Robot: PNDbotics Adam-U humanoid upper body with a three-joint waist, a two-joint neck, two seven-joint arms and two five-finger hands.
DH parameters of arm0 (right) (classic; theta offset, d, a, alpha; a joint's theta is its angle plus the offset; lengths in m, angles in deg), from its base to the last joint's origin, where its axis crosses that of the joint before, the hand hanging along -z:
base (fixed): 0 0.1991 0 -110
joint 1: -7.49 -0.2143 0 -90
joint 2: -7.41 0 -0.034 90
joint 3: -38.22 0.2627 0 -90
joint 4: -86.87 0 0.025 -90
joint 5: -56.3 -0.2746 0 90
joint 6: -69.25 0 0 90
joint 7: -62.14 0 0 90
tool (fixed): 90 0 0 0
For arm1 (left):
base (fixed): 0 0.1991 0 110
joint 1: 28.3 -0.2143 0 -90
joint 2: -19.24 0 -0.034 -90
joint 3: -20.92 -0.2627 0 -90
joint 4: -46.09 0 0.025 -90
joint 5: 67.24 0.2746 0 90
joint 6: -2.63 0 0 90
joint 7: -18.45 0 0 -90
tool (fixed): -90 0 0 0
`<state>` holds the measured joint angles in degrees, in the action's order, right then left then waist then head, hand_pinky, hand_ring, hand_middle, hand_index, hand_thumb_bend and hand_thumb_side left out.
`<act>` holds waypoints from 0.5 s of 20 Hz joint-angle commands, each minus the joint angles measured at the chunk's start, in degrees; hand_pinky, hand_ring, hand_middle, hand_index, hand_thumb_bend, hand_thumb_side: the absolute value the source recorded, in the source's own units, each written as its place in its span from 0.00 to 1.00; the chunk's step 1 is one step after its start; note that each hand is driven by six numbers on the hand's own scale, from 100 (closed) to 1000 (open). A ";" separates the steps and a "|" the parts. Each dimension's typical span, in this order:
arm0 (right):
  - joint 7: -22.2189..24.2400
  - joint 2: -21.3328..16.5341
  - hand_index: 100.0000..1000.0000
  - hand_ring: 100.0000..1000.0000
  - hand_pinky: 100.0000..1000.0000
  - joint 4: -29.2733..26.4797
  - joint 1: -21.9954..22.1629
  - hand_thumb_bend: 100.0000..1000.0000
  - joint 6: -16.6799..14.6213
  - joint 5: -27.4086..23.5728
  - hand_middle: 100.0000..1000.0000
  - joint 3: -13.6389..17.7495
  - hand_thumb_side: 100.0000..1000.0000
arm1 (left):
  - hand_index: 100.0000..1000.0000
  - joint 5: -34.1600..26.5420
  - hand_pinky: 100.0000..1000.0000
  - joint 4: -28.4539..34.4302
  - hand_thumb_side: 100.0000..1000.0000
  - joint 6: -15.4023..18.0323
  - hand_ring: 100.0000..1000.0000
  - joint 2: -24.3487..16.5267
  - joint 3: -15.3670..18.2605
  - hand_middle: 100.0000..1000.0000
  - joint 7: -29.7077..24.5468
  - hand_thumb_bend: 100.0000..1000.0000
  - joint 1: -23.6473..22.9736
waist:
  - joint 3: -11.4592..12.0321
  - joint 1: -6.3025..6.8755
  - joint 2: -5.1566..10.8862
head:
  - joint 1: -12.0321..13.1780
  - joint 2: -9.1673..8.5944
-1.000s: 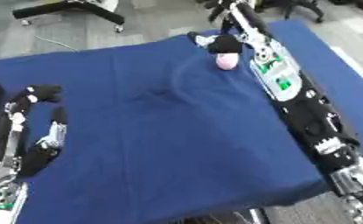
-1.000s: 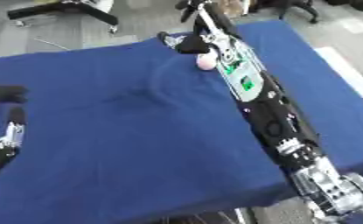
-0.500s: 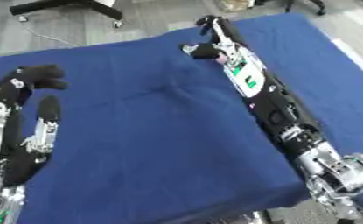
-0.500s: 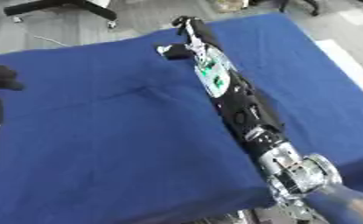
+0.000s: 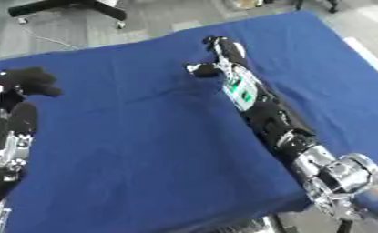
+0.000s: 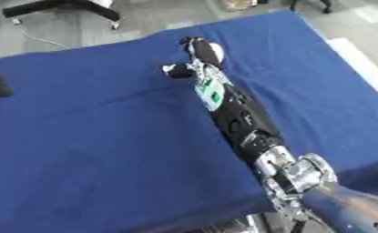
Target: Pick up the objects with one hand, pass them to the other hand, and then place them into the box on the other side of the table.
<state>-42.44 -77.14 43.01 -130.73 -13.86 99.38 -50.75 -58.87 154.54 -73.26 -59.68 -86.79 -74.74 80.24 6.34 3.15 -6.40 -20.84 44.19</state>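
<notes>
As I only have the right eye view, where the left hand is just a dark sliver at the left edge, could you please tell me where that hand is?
Observer: In the left eye view the left hand shows in part, over the blue cloth near its far left side.
Operator: Thank you. Does its arm show too?
Observer: Yes, the left forearm runs down that view's left edge, from the hand toward the near corner.
Operator: Is it close to the right hand?
Observer: No. The right hand, with something pale at it, is well apart from the left one, a wide stretch of cloth between them.
</notes>
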 commanded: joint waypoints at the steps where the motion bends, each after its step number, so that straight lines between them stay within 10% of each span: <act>1: -3.21 -0.50 0.80 0.31 0.52 1.77 -1.46 0.46 -0.24 0.73 0.63 0.16 0.28 | 0.79 -3.34 0.75 1.36 0.74 -0.46 0.57 -0.48 1.49 0.62 -1.64 0.09 0.31 | 0.16 -0.05 0.73 | -0.58 -0.58; 10: -6.12 -1.03 0.80 0.33 0.53 4.26 -1.86 0.46 0.34 0.18 0.65 0.10 0.27 | 0.79 -12.67 0.75 1.89 0.74 -2.09 0.57 -1.51 3.78 0.62 -5.99 0.09 0.43 | 0.30 -0.18 0.83 | -2.26 -1.31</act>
<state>-48.09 -77.07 47.31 -131.46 -13.78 99.53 -50.77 -70.14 155.23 -75.21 -59.93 -83.79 -80.03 80.15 6.59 3.06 -6.39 -22.81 43.66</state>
